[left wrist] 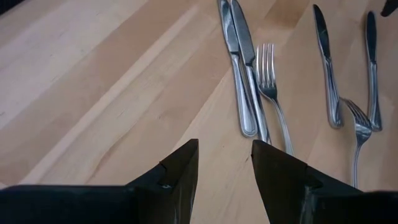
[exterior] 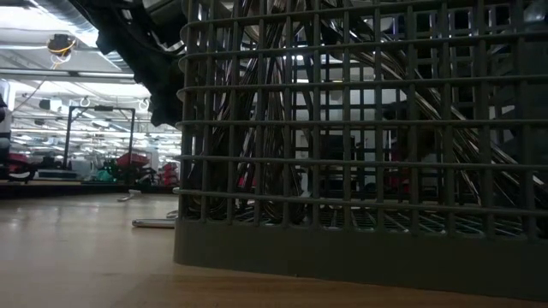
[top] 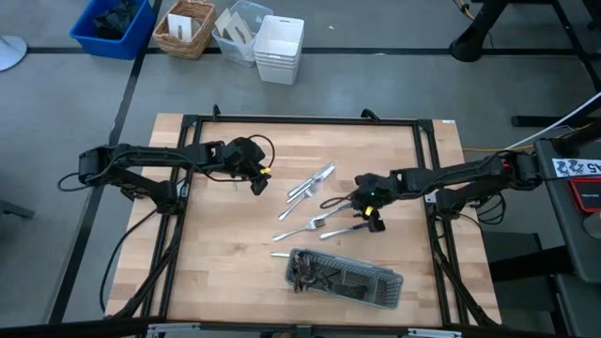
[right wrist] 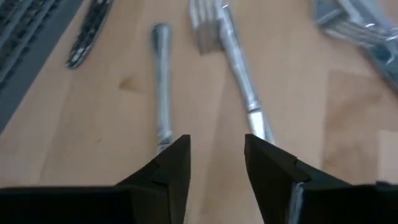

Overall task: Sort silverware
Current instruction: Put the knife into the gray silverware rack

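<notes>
grey tray (exterior: pixel 360 248) up close; both hands spread, right hand (top: pixel 368 214) over silverware (top: pixel 315 223).

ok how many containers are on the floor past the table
4, in a row: blue bin, wicker basket, clear tub, white bin. More may sit outside the view.

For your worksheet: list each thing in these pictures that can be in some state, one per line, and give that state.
left gripper: open, empty, over bare table beside the cutlery.
right gripper: open, empty, low over the loose pieces.
loose silverware: lying flat on the table, unsorted.
mesh tray: lying on the table, already holding some cutlery.
white bin: standing on the floor beyond the table.
</notes>
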